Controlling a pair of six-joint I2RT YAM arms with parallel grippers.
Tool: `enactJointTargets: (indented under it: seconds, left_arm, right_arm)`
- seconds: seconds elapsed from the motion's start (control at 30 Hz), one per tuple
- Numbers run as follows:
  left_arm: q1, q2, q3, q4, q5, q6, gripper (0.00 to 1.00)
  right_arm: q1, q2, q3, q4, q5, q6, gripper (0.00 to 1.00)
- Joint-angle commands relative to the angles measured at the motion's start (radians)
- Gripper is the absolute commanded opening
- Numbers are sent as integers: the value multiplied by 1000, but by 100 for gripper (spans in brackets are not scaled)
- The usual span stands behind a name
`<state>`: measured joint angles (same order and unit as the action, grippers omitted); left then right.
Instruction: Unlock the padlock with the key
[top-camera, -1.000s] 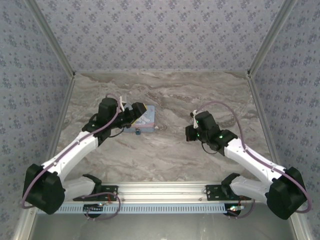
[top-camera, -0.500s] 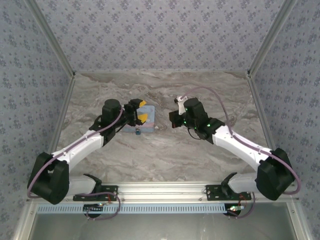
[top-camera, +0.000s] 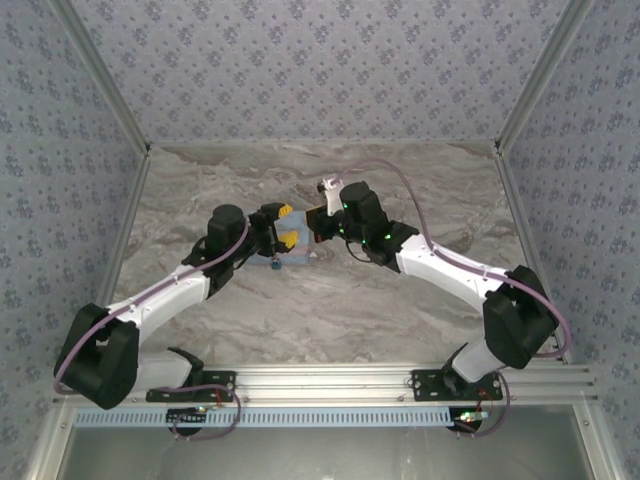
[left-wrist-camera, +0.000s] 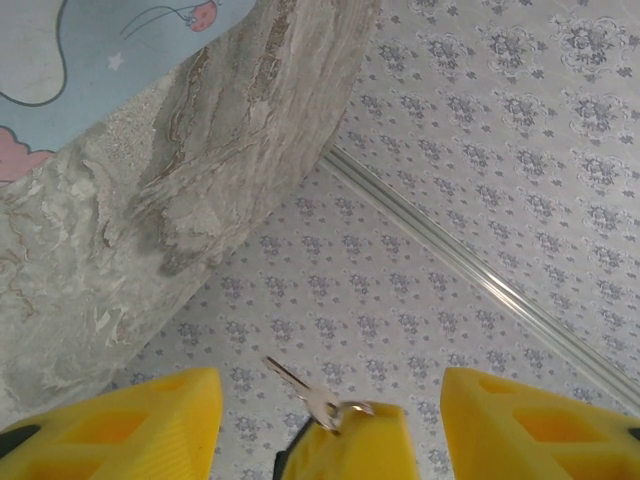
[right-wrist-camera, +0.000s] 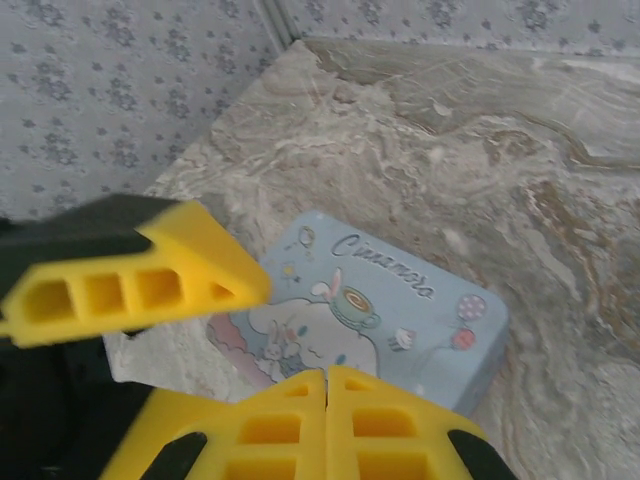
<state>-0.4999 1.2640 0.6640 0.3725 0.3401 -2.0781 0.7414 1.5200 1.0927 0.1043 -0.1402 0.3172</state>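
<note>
Fingers (right-wrist-camera: 280, 425) of the right gripper (right-wrist-camera: 326, 385) press flat against each other, only a thin seam left between them. From the left wrist, that closed yellow tip sits low in the middle of the view. The key (left-wrist-camera: 310, 395), a slim grey sliver, is pinched at its head there, with its blade jutting out toward 10 o'clock into free air. The left gripper (top-camera: 287, 227) stands wide open and holds nothing. One of its yellow fingers (left-wrist-camera: 120, 425) lies toward 9 o'clock of the key and the other toward 3 o'clock, both apart from it. In the top view the two grippers meet nose to nose over the middle of the table (top-camera: 420, 180), the right one at 3 o'clock of the left one and just beside it. Under and between them lies a light-blue cartoon tin (right-wrist-camera: 400, 310), flat on the table with its printed lid up. From the right wrist it extends from the closed fingers toward 1 o'clock, and one left finger hangs above its 9 o'clock end. The padlock (top-camera: 272, 265) is a tiny blue speck at the tin's near edge, at about 6 o'clock of the left gripper. Whether it touches the tin cannot be told. Patterned walls (left-wrist-camera: 500, 120) enclose the table on three sides.
</note>
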Motion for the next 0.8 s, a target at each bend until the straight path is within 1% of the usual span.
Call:
enactJointTargets:
  seconds: [0.0, 0.3, 0.77]
  left_arm:
    - [-8, -10, -14, 56, -25, -184, 57]
    - [-9, 13, -28, 128, -33, -216, 46]
    - [-9, 9, -47, 127, -41, -218, 32]
  right_arm:
    - [20, 29, 54, 44, -42, 7, 0]
    - [63, 47, 57, 26, -56, 29, 0]
    - [82, 14, 16, 26, -26, 60, 0]
